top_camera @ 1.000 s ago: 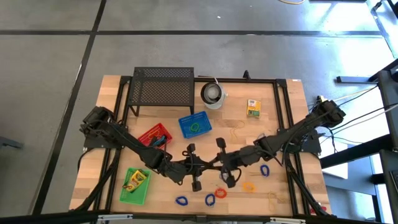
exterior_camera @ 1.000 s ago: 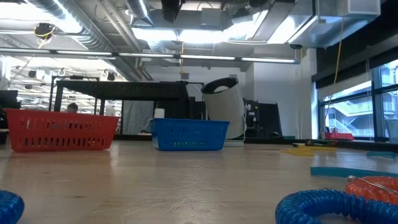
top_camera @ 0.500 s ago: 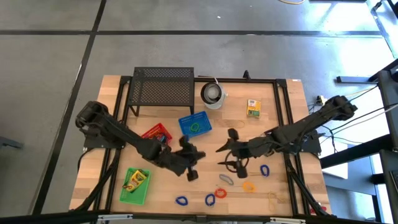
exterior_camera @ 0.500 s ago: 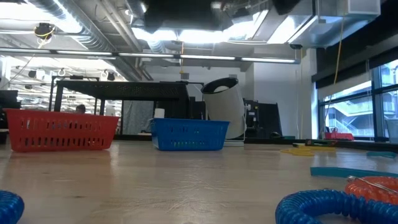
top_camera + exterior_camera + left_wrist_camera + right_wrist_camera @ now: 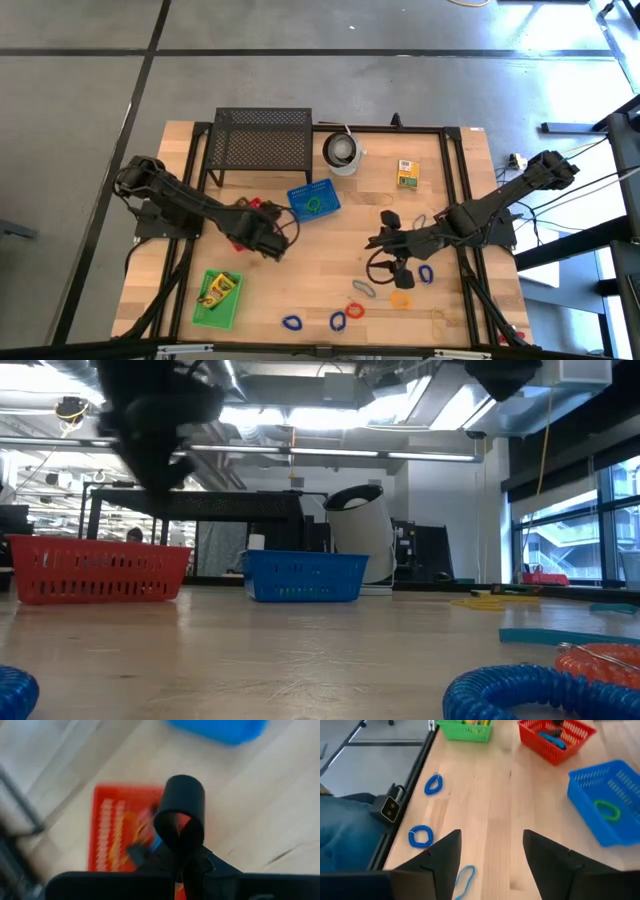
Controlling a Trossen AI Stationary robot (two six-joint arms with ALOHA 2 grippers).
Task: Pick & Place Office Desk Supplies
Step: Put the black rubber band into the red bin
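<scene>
My left gripper is shut on a small black clip and hangs over the red basket, which also shows below the clip in the left wrist view. In the low view the left gripper is a dark blur above that basket. My right gripper stands open over the table's middle right, with nothing between its fingers. Coloured loops lie near the front edge: blue, red, grey and orange. My left gripper pinches the black clip by its near end between the two shut fingers. The clip's rounded black body sticks out past the fingertips. The fingers slant steeply down from the table's left. The clip is lifted clear, above the red basket.
A blue basket holds a green loop. A green basket sits front left. The black mesh stand, the white cup and a yellow-green box stand at the back. A person's leg shows beyond the near edge.
My left gripper has gone from the table's middle front toward the left and far side, to above the red basket, and has tipped to point down, still shut on the clip. My right gripper has drawn back toward the right edge; a grey loop now shows where it stood.
</scene>
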